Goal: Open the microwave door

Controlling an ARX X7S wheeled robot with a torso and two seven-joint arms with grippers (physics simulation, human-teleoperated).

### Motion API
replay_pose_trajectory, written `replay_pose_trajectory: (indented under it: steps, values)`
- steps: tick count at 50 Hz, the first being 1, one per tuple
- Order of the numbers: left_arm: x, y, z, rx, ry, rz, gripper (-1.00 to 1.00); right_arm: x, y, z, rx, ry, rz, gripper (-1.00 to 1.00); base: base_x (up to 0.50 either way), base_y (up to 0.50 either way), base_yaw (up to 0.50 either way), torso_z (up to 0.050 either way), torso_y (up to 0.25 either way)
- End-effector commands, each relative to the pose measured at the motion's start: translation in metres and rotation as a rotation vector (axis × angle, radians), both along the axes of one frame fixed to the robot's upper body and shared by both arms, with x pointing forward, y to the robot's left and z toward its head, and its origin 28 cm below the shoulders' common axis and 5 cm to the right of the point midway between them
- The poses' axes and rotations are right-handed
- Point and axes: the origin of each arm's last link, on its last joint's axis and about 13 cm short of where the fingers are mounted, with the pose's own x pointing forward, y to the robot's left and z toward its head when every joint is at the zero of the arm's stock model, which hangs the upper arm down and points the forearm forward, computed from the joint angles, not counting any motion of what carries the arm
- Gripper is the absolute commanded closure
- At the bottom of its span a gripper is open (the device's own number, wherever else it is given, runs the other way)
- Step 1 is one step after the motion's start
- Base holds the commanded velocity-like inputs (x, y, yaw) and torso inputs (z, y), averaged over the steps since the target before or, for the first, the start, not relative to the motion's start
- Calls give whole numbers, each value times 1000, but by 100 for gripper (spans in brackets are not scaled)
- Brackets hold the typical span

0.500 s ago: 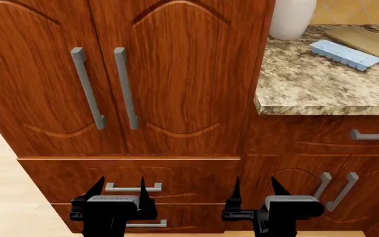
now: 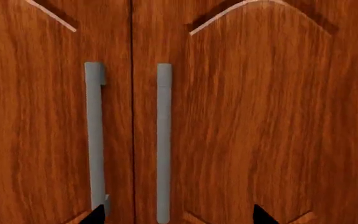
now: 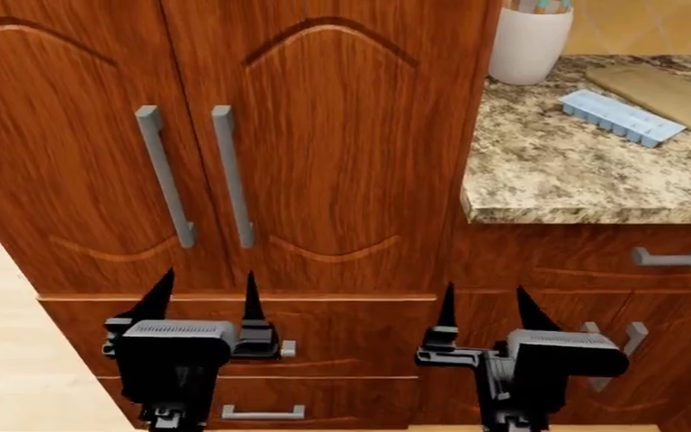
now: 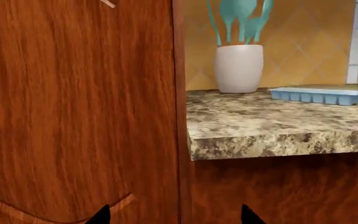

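The left gripper (image 3: 201, 295) and right gripper (image 3: 485, 309) both stand wide and empty, clear of the drawers (image 3: 358, 328) before them. Above the left one are the tall cupboard doors (image 3: 321, 135); the worktop (image 3: 561, 171) edge overhangs the right one, with an ice tray (image 3: 623, 116) and a cut-off utensil jar (image 3: 529, 40) toward its back. No microwave is in view

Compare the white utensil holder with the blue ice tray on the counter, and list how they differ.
The white utensil holder stands upright and tall; the blue ice tray lies flat and low. The holder is round and smooth, the tray long and split into small compartments. Teal utensils stick up out of the holder, while whether the tray holds anything cannot be told. The holder sits nearer the tall cabinet than the tray does. Both rest on the granite counter, untouched by either gripper.
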Motion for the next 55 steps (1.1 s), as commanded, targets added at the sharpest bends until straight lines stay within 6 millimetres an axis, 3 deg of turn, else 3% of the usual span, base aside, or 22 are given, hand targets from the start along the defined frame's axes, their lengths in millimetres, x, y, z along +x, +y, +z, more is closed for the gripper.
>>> replay_pose_trajectory:
  steps: [1,4,9,16,22,29,55]
  values:
    - [9,5,87,38,-273,-23,-100,14,-5,83,23,-280,-49,-100,0,0,0,50,0]
    - [11,11,123,61,-394,-28,-100,16,-11,124,6,-406,-67,-100,0,0,0,50,0]
    - [9,20,166,102,-555,-12,-100,15,-20,175,-32,-570,-94,-100,0,0,0,50,0]
    - [1,35,201,94,-703,44,-100,1,-28,215,-40,-728,-131,-100,0,0,0,50,0]
    - [-20,42,230,83,-816,78,-100,-18,-32,244,-90,-847,-152,-100,0,0,0,50,0]
    - [-35,44,246,69,-880,86,-100,-36,-33,258,-123,-915,-158,-100,0,0,0,50,0]
    - [-29,43,242,46,-843,90,-100,-32,-34,248,-119,-868,-177,-100,369,0,0,4,0]
